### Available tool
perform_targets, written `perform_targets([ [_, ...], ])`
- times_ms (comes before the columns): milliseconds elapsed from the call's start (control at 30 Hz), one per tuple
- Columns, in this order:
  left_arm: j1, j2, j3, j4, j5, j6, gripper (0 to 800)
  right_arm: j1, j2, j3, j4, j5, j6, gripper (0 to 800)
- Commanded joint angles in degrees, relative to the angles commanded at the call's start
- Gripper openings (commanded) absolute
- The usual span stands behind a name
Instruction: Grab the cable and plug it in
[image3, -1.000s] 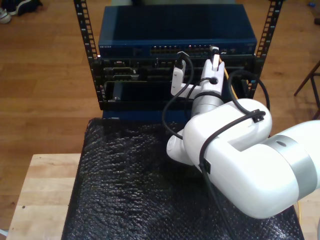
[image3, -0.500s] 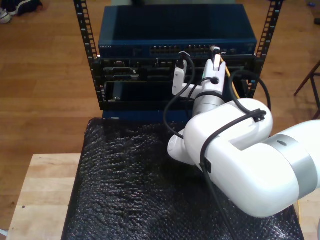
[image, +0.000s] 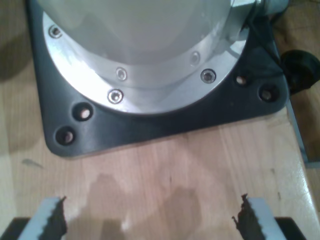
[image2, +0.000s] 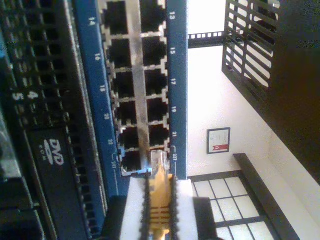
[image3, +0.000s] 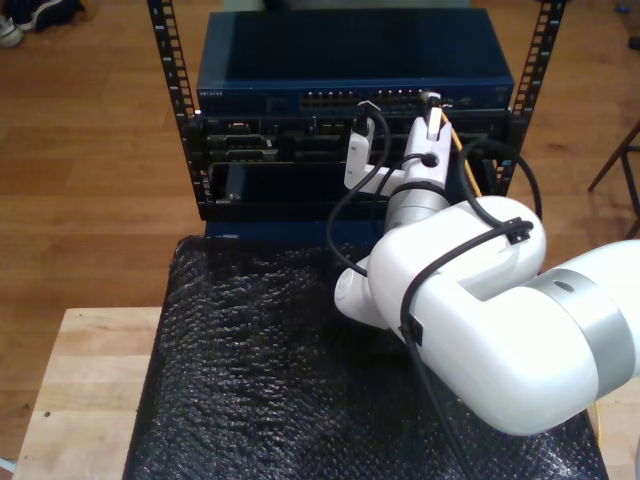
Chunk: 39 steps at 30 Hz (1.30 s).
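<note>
Cable (image2: 159, 192): clenched in my second gripper (image2: 159, 220), plug nosed at the switch (image2: 177, 75) ports for insertion. My first gripper (image: 150, 220): released, idle above the arm base (image: 165, 120).

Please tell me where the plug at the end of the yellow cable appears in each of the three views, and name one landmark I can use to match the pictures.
Exterior view: the plug is at the blue switch's front, toward the exterior view's right, held by my second gripper.
Second wrist view: the plug sits between the gripper's fingers, just before the ports.
First wrist view: no plug here; wooden table and a black base plate.
Shared landmark: the switch's port row.
</note>
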Motion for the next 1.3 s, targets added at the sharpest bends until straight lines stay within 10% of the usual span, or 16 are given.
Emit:
perform_targets([
  [1300,0.00,0.00,0.00,0.00,0.00,0.00,799,0.53,0.35,-0.70,-0.26,1.67,-0.09,0],
])
